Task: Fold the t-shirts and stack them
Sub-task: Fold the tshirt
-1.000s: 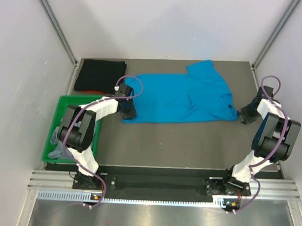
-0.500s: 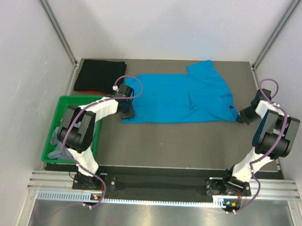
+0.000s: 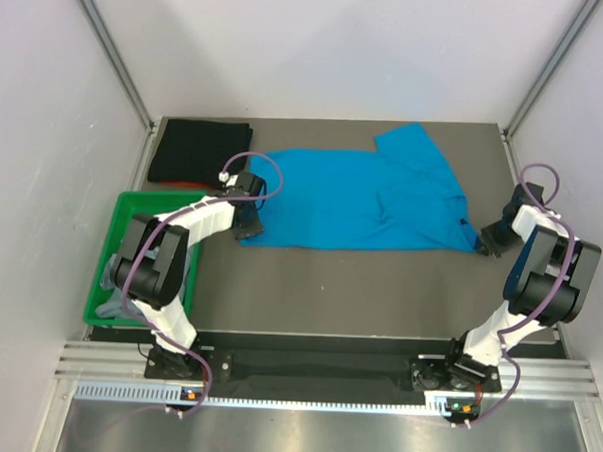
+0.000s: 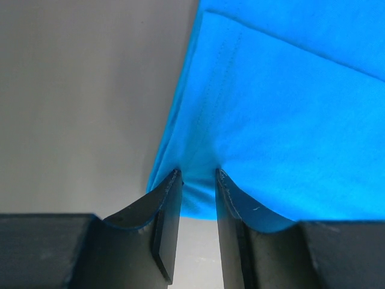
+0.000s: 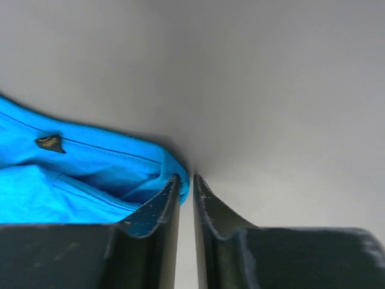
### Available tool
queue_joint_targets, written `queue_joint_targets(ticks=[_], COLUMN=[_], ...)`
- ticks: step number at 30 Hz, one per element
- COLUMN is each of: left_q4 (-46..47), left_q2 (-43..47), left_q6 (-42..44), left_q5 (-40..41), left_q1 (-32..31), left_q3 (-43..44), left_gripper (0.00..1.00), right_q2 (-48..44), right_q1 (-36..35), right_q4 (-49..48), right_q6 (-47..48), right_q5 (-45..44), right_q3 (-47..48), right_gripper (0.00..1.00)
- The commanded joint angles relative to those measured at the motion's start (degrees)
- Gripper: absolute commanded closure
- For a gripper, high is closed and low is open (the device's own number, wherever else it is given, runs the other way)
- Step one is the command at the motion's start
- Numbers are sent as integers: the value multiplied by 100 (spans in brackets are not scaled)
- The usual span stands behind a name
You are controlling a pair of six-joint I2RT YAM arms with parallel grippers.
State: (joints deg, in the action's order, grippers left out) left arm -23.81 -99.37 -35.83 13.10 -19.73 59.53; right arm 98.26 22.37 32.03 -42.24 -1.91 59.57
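From overhead I see the blue t-shirt spread flat across the far half of the table, with the black t-shirt folded at the far left corner. Only the left wrist camera shows the left gripper at the blue hem corner with its fingers apart. On the right wrist camera, the right gripper stands nearly closed at the shirt's right edge, though I cannot tell whether any cloth is caught.

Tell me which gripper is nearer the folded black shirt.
Left. The left gripper is at the blue t-shirt's left corner, just right of the black t-shirt; the right gripper is at the blue t-shirt's opposite corner, across the table.
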Motion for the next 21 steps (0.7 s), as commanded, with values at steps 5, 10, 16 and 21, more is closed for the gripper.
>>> queue_joint_targets(ticks=[5, 10, 16, 21], left_q4=[-818, -713, -230, -273], left_q2=[444, 551, 332, -195], left_q6=[164, 191, 103, 121], left_q5=[-219, -1227, -2285, -2383], left_q1=[74, 74, 74, 109], left_q3=[321, 586, 332, 463], left_gripper=[64, 63, 63, 64], right_q2=[-456, -624, -274, 105], right_q1=[92, -57, -172, -224], right_q4=[427, 84, 128, 93], right_q6=[881, 1946, 3282, 3643], right_q5=[-153, 542, 2216, 2592], right_q3=[380, 511, 1003, 1118], right_gripper=[71, 68, 61, 59])
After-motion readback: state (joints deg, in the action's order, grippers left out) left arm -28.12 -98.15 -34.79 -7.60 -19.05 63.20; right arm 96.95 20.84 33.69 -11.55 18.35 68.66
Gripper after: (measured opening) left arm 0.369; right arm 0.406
